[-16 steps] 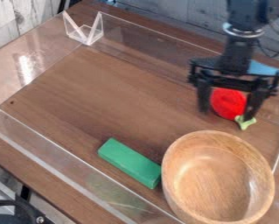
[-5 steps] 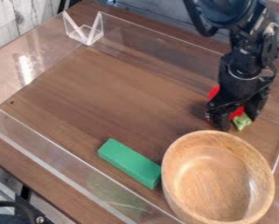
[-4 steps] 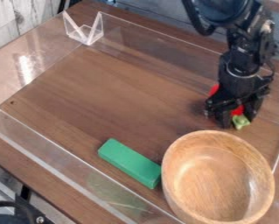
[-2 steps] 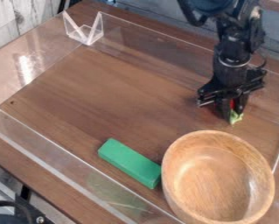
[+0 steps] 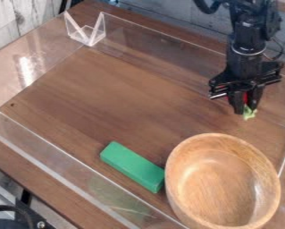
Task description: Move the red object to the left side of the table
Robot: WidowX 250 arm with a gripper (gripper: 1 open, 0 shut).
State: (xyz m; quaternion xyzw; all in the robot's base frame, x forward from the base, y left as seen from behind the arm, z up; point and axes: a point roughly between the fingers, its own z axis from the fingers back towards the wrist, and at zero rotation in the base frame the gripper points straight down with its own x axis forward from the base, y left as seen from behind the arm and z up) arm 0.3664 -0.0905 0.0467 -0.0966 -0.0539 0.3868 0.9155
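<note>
My gripper (image 5: 244,100) points almost straight down at the right side of the table (image 5: 121,89). Its black fingers are shut on the red object (image 5: 242,97), a small toy fruit. Only a sliver of red and the green leafy tip under the fingertips show; the rest is hidden by the fingers. The fruit hangs a little above the wood, just behind the bowl's far rim.
A round light wooden bowl (image 5: 223,182) fills the front right corner. A flat green block (image 5: 134,165) lies near the front wall. Low clear acrylic walls (image 5: 37,152) border the table, and a small clear stand (image 5: 85,29) sits at the back left.
The fingers closed on the red fruit. The gripper then rose slightly and rolled about its axis, taking the fruit up with it.
</note>
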